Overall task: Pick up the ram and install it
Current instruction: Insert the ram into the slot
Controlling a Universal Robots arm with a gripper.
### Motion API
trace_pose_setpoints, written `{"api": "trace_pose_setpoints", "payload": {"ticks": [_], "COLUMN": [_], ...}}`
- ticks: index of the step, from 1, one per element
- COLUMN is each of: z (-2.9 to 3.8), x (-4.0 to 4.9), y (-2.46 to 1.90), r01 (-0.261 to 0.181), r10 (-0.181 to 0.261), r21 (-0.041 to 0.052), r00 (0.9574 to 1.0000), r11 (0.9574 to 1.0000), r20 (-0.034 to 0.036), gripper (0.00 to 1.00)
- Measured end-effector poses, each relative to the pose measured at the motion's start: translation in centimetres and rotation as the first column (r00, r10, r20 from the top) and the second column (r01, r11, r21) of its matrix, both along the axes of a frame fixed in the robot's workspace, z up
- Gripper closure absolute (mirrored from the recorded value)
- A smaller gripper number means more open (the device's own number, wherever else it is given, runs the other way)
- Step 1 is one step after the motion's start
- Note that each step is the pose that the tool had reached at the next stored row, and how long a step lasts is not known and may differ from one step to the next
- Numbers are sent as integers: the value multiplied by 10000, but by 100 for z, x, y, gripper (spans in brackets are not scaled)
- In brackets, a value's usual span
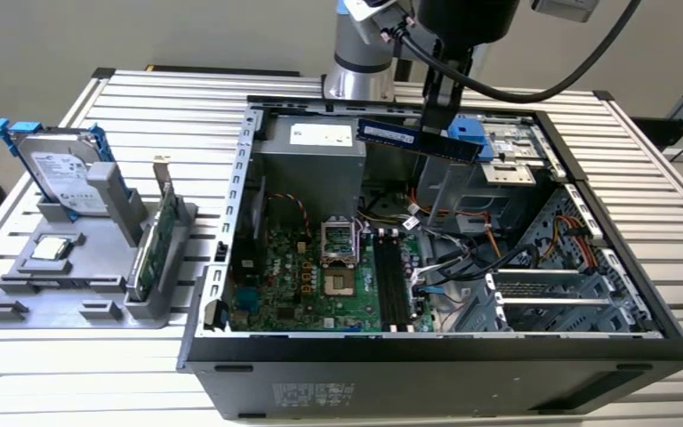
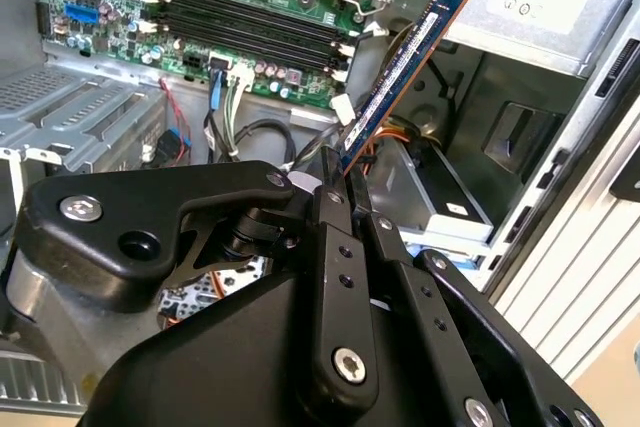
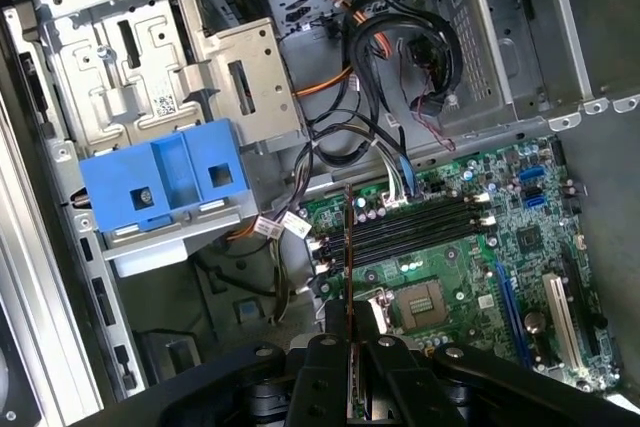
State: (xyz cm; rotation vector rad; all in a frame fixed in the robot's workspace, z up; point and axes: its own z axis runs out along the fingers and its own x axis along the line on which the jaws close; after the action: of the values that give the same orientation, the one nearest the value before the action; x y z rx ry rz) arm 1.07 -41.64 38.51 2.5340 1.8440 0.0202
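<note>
The ram point(image 1: 389, 133) is a light, stiff, thin board, likely fragile at its chips and edge contacts; hold it by its flat faces. The gripper point(image 1: 440, 132) is clamped across those faces and holds it in the air above the open computer case point(image 1: 243, 178), above the memory slots point(image 1: 389, 276).

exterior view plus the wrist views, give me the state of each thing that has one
ram: held in the air, tilted, not installed
gripper: shut on the ram
memory slots: all empty
computer case: side open, insides exposed
hard drive: standing upright in the gray holder
green card: standing on edge in the same holder
</note>
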Motion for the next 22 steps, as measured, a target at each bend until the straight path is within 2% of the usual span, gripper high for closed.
{"api": "trace_pose_setpoints", "payload": {"ticks": [22], "z": [-2], "x": [0], "y": [0], "r01": [219], "r10": [-219], "r21": [-1], "r00": [9998], "r11": [9998], "r20": [0], "gripper": [100]}}
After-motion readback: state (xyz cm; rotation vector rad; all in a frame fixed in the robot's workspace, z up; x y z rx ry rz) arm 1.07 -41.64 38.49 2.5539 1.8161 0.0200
